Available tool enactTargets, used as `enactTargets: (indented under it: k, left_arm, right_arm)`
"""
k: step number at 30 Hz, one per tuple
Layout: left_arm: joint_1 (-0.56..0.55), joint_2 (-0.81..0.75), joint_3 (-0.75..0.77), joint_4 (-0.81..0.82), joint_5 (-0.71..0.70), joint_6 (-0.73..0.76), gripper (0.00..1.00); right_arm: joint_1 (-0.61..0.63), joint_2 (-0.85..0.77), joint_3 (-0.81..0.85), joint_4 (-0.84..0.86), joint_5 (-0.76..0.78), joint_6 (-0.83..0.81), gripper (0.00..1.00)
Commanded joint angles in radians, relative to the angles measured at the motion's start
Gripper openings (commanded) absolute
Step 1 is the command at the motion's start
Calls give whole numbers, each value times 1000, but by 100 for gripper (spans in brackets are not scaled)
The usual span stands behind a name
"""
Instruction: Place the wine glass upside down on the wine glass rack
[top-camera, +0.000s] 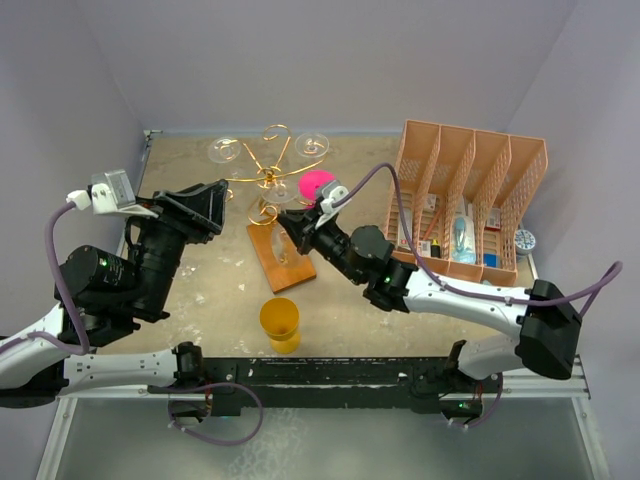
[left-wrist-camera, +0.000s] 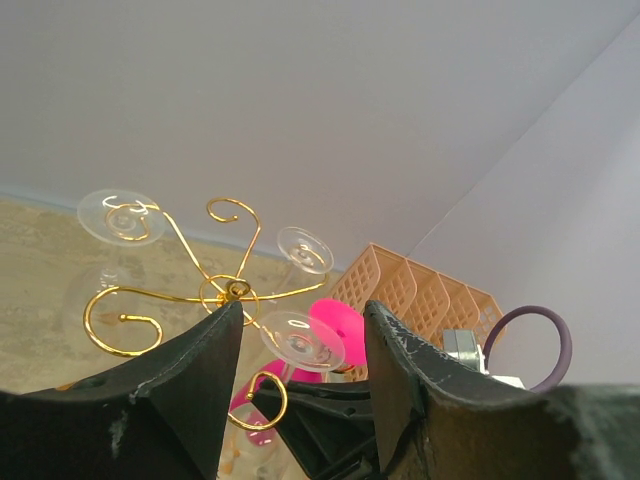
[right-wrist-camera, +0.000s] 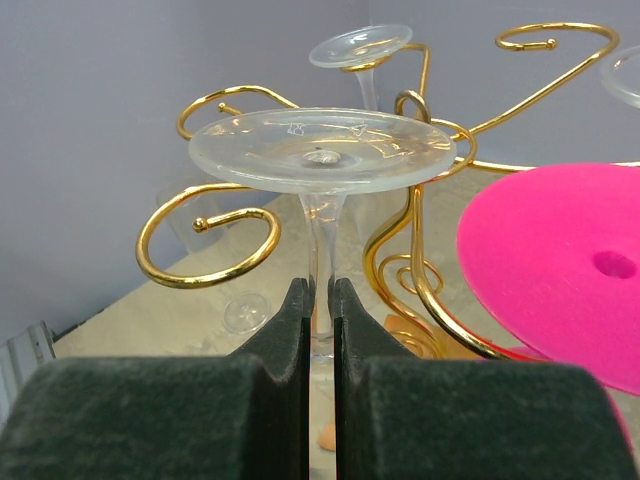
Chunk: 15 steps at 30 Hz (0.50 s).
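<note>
My right gripper (right-wrist-camera: 321, 288) is shut on the stem of a clear wine glass (right-wrist-camera: 322, 150), which it holds upside down with the foot on top. The stem stands between two curled arms of the gold wine glass rack (right-wrist-camera: 208, 268), touching neither that I can see. From above, the right gripper (top-camera: 291, 219) is over the rack's wooden base (top-camera: 288, 268). Two more clear glasses (top-camera: 224, 151) hang on the rack, and a pink glass (top-camera: 316, 185) hangs beside the held one. My left gripper (top-camera: 214, 206) is open, left of the rack, with nothing between its fingers (left-wrist-camera: 205, 365).
A yellow cup (top-camera: 279, 322) stands near the front, between the arms. A salmon-pink slotted organizer (top-camera: 465, 195) with small items fills the right side. Walls close off the back and both sides.
</note>
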<state>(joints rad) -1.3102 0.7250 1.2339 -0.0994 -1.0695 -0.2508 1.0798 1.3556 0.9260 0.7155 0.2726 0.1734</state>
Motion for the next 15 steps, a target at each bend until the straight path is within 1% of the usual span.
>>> enactTargets:
  k: [1, 7, 12, 15]
  left_arm:
    - [-1, -6, 0, 4, -8, 5, 49]
    - [-1, -7, 1, 4, -8, 5, 49]
    - [-1, -4, 1, 4, -10, 7, 49]
    - [-2, -5, -1, 4, -10, 5, 49]
  right_arm:
    - [5, 12, 76, 96, -2, 13, 0]
    - [4, 43, 87, 104, -30, 14, 0]
    - [4, 66, 101, 96, -113, 31, 0]
    - [4, 78, 113, 96, -126, 31, 0]
